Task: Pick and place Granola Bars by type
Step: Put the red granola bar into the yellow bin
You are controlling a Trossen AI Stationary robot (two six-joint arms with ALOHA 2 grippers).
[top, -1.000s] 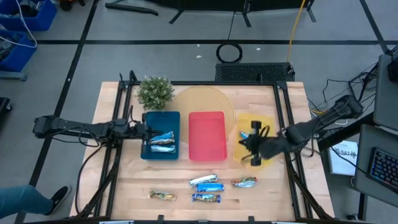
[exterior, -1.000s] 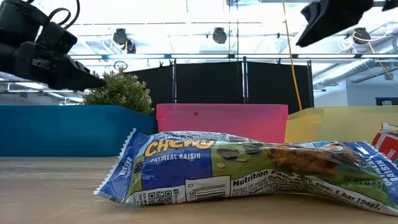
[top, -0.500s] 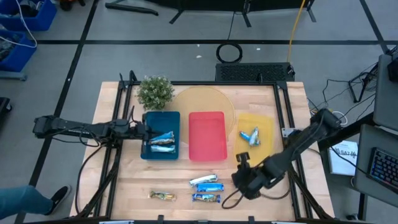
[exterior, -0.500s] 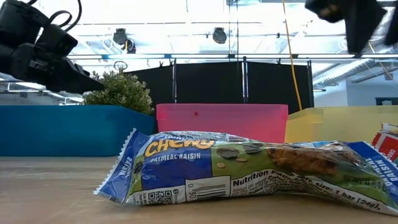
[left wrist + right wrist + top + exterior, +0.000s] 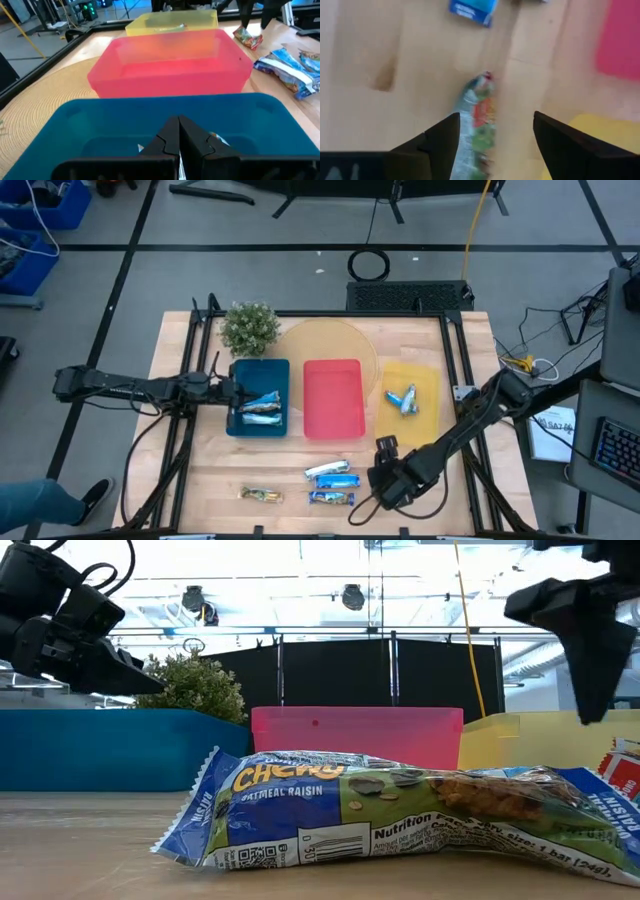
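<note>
High view — right pincer (image 5: 390,472) now open above front bar (image 5: 476,117).

Two matte-black jointed arms, black cable looped beside the left arm (image 5: 110,387), right arm (image 5: 470,425) ending in blocky wrist, tapered dark fingers (image 5: 440,137)

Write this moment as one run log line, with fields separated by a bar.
right gripper: jaws open, above red-green bar on table | left gripper: jaws shut, over blue tray | yellow tray: two bars inside
</note>
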